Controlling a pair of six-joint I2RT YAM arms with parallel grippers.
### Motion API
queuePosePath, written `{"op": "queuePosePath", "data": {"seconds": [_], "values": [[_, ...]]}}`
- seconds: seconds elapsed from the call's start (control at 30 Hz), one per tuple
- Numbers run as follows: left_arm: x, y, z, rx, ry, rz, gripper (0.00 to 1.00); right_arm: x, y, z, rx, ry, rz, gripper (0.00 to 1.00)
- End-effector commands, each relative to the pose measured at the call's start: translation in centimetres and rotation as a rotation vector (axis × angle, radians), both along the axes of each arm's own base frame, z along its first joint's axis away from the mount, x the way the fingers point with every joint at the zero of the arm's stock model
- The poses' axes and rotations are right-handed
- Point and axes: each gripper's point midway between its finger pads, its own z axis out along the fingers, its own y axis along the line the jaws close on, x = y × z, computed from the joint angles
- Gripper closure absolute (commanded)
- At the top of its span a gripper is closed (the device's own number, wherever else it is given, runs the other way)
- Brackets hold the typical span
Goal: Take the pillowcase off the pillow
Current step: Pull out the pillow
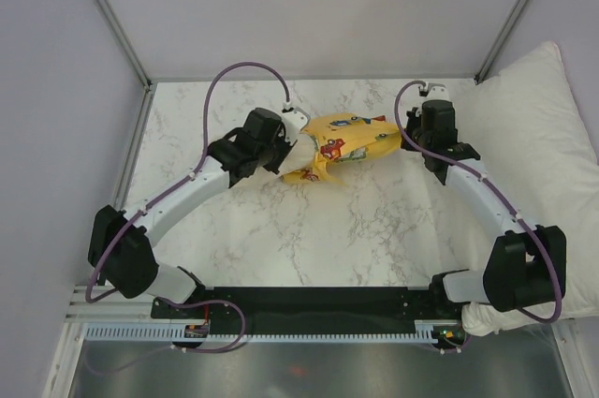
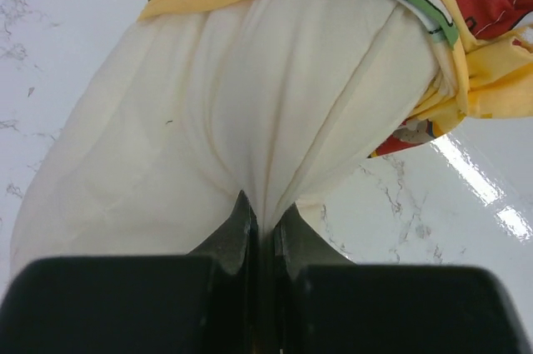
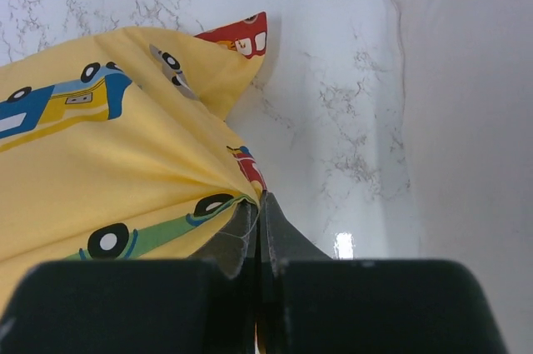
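The pillowcase (image 1: 354, 139), bright yellow and printed with cars, trucks and buses, hangs crumpled over the marble table (image 1: 281, 248), a little toward 12 o'clock from its centre, its length running from 8 o'clock to 2 o'clock. Its closed end is gathered into folds at the 2 o'clock tip. The pillow (image 1: 299, 160), plain cream and creased lengthwise, pokes out of the open mouth at 8 o'clock, perhaps half uncovered, with the yellow hem bunched round it

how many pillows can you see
2. A small cream pillow at the centre, partly inside the yellow pillowcase; a big white pillow down the right side, its lower part partly hidden.
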Motion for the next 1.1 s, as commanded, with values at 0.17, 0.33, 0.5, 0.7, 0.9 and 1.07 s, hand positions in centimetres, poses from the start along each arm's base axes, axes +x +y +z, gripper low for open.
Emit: {"op": "queuePosePath", "data": {"seconds": [0.17,0.33,0.5,0.7,0.9,1.07], "values": [[2.0,7.4,5.2,-0.036,-0.111,0.24,0.98,2.1,-10.6,-0.5,-0.033,0.01,-0.306,1.0],[3.1,10.8,5.5,-0.039,-0.123,0.335,0.98,2.7,-13.1,0.6,-0.007,-0.013,-0.354,1.0],[3.2,12.3,5.9,-0.016,-0.155,0.371,0.98,2.9,-14.5,3.2,0.001,-0.059,-0.382,1.0],[3.2,13.5,6.5,0.017,-0.201,0.399,0.98,3.5,-15.8,7.5,0.036,-0.141,-0.404,1.0],[2.9,14.0,7.2,0.011,-0.232,0.414,0.98,3.7,-16.8,9.8,0.043,-0.17,-0.411,1.0],[2.7,12.1,7.2,-0.061,-0.208,0.336,0.98,2.8,-15.2,9.4,0.079,-0.16,-0.347,1.0]]}}
